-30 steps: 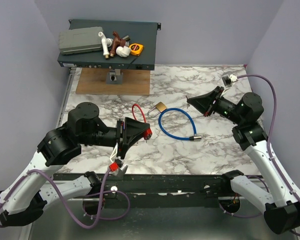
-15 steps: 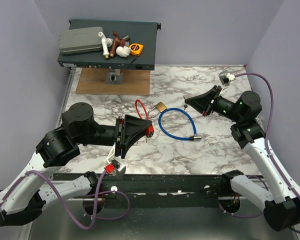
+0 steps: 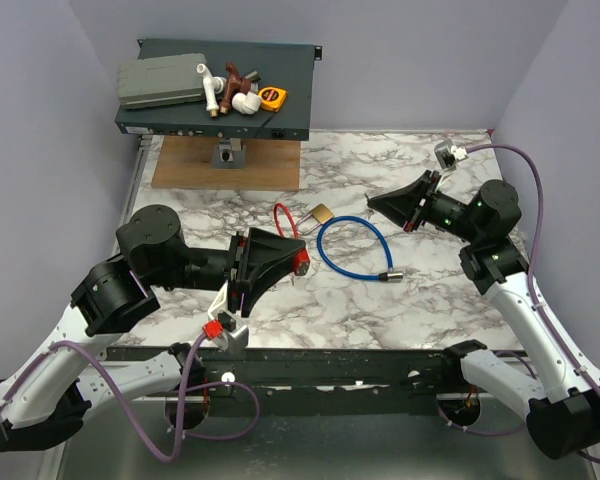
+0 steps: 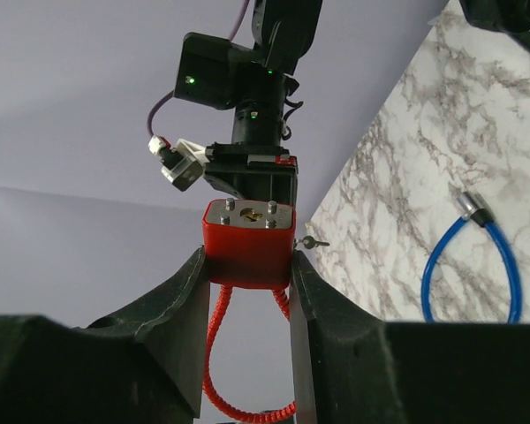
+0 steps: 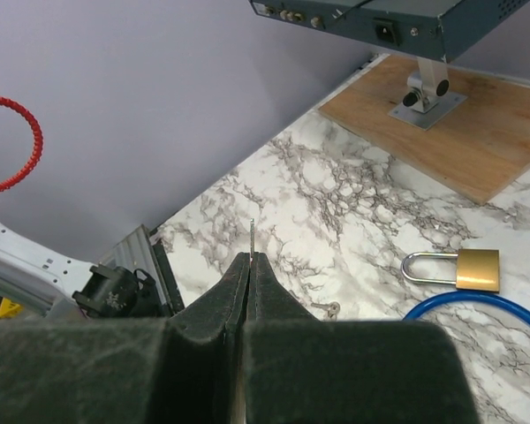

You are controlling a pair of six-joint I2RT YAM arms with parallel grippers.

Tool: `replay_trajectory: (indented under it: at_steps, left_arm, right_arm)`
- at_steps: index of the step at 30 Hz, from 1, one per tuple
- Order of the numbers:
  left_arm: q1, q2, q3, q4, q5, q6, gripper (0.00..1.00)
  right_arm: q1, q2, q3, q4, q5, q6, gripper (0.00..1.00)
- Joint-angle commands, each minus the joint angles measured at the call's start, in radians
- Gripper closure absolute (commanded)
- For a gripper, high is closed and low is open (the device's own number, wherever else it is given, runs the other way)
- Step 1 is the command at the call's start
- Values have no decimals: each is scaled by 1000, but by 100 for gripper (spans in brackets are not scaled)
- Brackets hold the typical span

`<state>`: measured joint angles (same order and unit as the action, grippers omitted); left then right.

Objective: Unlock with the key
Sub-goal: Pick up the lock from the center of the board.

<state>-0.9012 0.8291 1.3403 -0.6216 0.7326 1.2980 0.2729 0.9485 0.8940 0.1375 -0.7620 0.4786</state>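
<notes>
My left gripper (image 3: 296,263) is shut on a small red lock (image 3: 300,263) and holds it above the marble table. In the left wrist view the lock's (image 4: 247,231) silver keyhole face shows, and its red cable loop (image 4: 247,411) hangs between my fingers. That loop (image 3: 280,218) arcs toward the brass padlock (image 3: 321,213). My right gripper (image 3: 372,203) is shut on a thin key whose blade (image 5: 251,237) sticks out past the tips, edge-on. It hovers right of the red lock, apart from it.
A blue cable lock (image 3: 352,247) lies at mid table beside the brass padlock. A small second key (image 5: 329,309) hangs at my right gripper's tips. A wooden board (image 3: 230,165) and a rack unit (image 3: 220,100) with clutter stand at the back.
My left arm has swung a little and the red lock has edged right, its cable loop shifting toward the brass padlock. My right gripper has moved slightly left toward the lock.
</notes>
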Motion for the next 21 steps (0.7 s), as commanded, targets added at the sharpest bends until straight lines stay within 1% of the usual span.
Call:
replay_trajectory:
  at_steps: [1, 7, 11, 13, 16, 18, 20, 21]
  left_arm:
    - [-6, -9, 12, 37, 63, -126, 100]
    - [-5, 9, 21, -28, 73, -235, 100]
    - [14, 62, 62, -163, 82, -329, 100]
    - [56, 117, 103, -289, 115, -364, 100]
    - [180, 237, 181, -483, 217, -403, 100]
    - [250, 339, 262, -695, 285, -337, 100]
    - [273, 450, 353, -984, 304, -150, 100]
    - [275, 484, 357, -997, 271, -204, 100]
  right_arm:
    - [-5, 9, 26, 19, -39, -3, 99]
    - [-4, 11, 29, 21, -51, -5, 99]
    - [-3, 23, 44, -3, -61, -25, 99]
    - [1, 35, 51, -17, -69, -41, 99]
    - [43, 63, 79, -95, -33, -110, 99]
    - [87, 85, 107, -182, 8, -182, 99]
    - [130, 97, 127, -247, 46, -247, 99]
    - [152, 97, 131, -273, 60, -271, 99]
